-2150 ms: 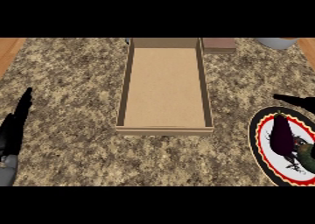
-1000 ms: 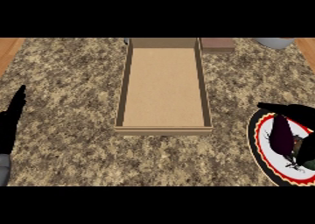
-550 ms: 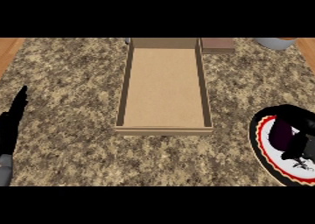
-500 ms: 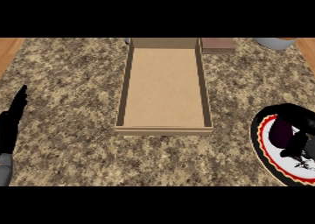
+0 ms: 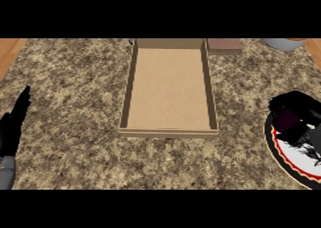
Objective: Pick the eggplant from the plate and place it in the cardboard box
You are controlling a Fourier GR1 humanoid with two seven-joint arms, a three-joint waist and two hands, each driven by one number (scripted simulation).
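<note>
Eggplant [image 5: 290,121]: dark purple, being lifted off the plate [image 5: 296,163] at the right edge, mostly covered.
Right hand [image 5: 305,116]: now lifting the eggplant, fingers curled over it; earlier it was held above the plate's far rim.
Left hand [image 5: 9,133]: unchanged at the left edge, fingers straight and pressed together.
Cardboard box [image 5: 168,87]: at centre, well apart from the plate.
Surroundings: a grey bowl [image 5: 283,42] is seen at the far right corner.

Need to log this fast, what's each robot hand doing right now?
Left robot hand: open, fingers straight, resting at the left edge.
Right robot hand: curled over the eggplant and lifting it off the plate.
</note>
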